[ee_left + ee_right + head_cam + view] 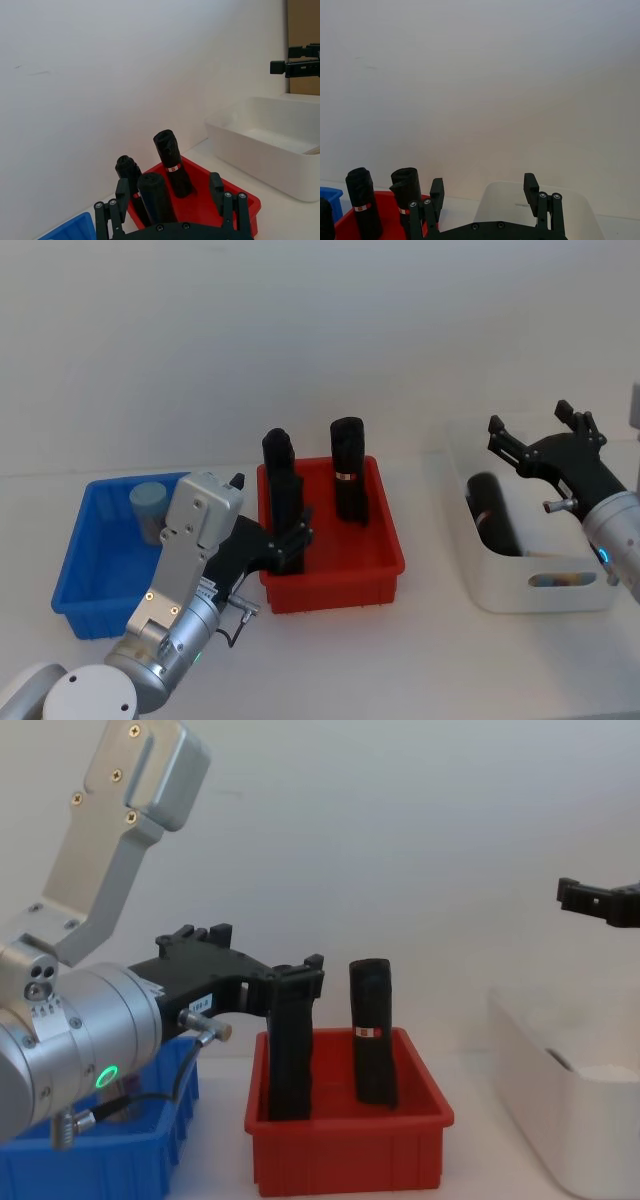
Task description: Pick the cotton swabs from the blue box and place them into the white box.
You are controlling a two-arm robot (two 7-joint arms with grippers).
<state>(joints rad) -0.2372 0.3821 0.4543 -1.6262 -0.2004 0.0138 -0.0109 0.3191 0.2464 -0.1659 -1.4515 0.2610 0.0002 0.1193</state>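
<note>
Blue plastic marks the blue box [85, 560] at the table's left end, with one tub of cotton swabs [148, 508] standing in its far part. The left gripper [292, 538] hangs with fingers spread over the near-left part of the red bin [385, 540], among black rolls [349, 480]. The right gripper [538, 440] hovers spread and empty above the white box [520, 590], where a colourful tub, probably more swabs, lies beside a black roll.

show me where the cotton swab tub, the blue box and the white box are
cotton swab tub [148, 502], head view, on its grey-green lid.
blue box [74, 558], head view, on its left wall.
white box [545, 593], head view, on its front wall.
</note>
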